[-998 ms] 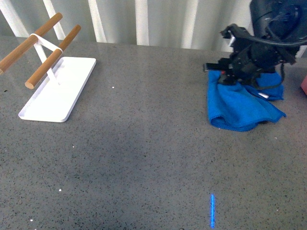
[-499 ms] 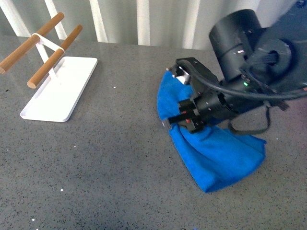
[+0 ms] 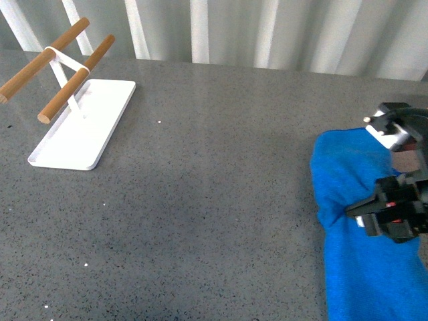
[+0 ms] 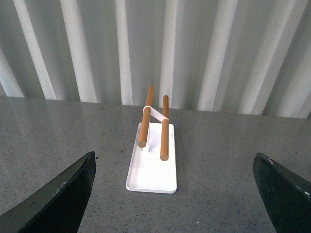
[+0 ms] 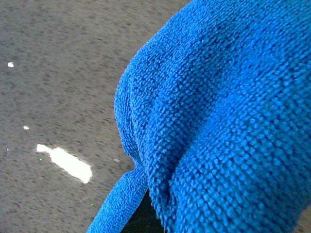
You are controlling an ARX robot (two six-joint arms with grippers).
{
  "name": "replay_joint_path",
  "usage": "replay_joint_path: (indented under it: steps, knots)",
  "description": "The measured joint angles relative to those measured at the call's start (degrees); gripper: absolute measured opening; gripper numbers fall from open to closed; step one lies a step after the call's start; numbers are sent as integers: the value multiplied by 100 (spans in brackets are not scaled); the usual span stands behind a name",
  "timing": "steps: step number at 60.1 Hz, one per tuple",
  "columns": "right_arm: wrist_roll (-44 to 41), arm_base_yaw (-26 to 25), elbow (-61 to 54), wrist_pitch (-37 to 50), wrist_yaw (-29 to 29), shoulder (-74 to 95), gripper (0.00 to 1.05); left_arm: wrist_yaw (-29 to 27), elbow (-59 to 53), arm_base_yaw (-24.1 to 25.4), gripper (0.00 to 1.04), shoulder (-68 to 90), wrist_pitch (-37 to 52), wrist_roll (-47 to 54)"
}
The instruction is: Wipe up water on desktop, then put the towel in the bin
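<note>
The blue towel [image 3: 354,261] lies spread on the speckled dark-grey desktop [image 3: 200,200] at the near right and runs out of the picture's lower edge. My right gripper [image 3: 391,210] is shut on the towel and presses down on its upper part. In the right wrist view the towel [image 5: 218,121] fills most of the picture and hides the fingers. A bright glinting patch [image 5: 65,162] shows on the desktop beside it. My left gripper [image 4: 175,204] is open above bare desktop, holding nothing. The bin is out of view.
A white tray [image 3: 83,124] carrying a rack of two wooden rods [image 3: 70,90] stands at the far left and straight ahead in the left wrist view [image 4: 151,167]. A ribbed pale wall [image 3: 267,30] closes the back edge.
My right gripper has dragged the towel from the back right to the middle of the desktop, then back out to the near right. The left gripper's view is given only now.
</note>
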Motion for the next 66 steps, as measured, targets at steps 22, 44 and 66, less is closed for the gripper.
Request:
replay_joint_path:
  steps: [22, 44, 66]
  knots:
    - [-684, -1130, 201, -262, 48, 162, 4, 0, 0, 0, 98, 0, 0, 2]
    - [-695, -813, 1493, -787, 341, 236, 4, 0, 0, 0, 98, 0, 0, 0]
    - [-713, -992, 3606, -1980, 424, -199, 4, 0, 0, 0, 98, 0, 0, 0]
